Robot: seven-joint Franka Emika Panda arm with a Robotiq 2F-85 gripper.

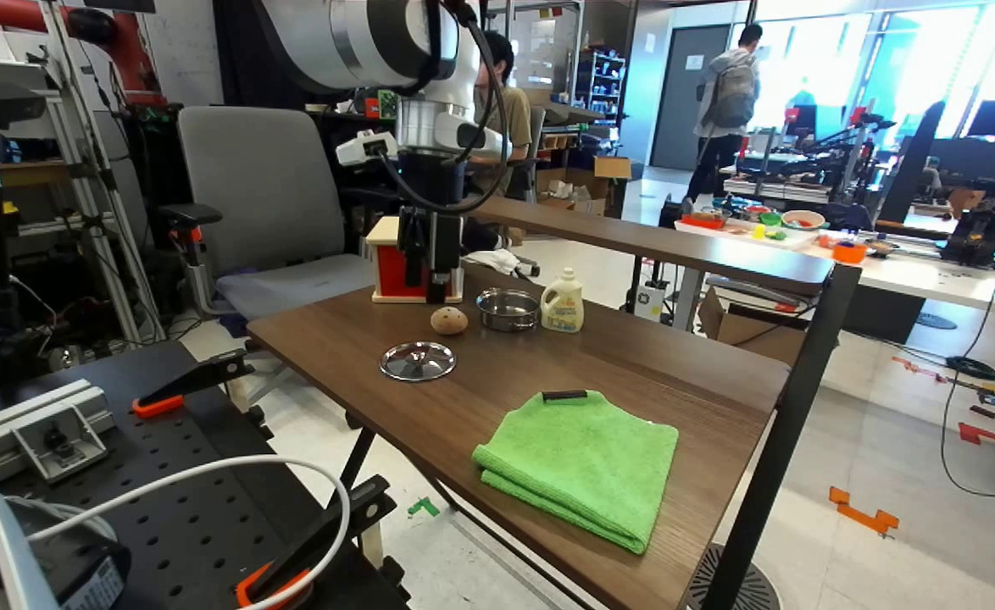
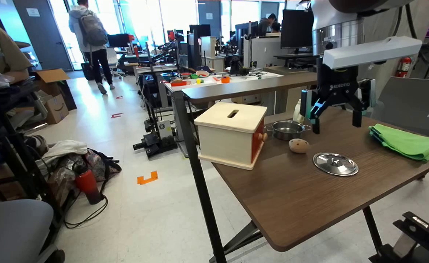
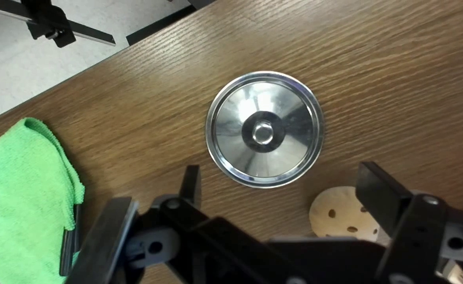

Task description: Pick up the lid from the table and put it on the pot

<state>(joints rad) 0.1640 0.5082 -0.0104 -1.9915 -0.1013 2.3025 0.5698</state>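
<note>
The lid [image 1: 418, 363] is a shiny round metal disc with a knob in its dark middle. It lies flat on the table, knob up, in both exterior views [image 2: 335, 164] and in the wrist view [image 3: 231, 118]. The pot [image 1: 508, 320] is a low silver pot with side handles, standing open on the table; it also shows in an exterior view [image 2: 287, 134] and is out of the wrist view. My gripper [image 2: 336, 123] is open and empty, pointing down above the table. In the wrist view its fingers [image 3: 282, 178] are spread wide, with the lid just ahead of them.
A tan spotted ball-like object [image 3: 340, 213] sits between lid and pot, partly behind a finger in the wrist view. A wooden box with a red side [image 2: 229, 142] and a pale yellow bottle [image 1: 563, 305] stand near the pot. A green cloth [image 1: 591, 474] lies on the table [image 1: 658, 373].
</note>
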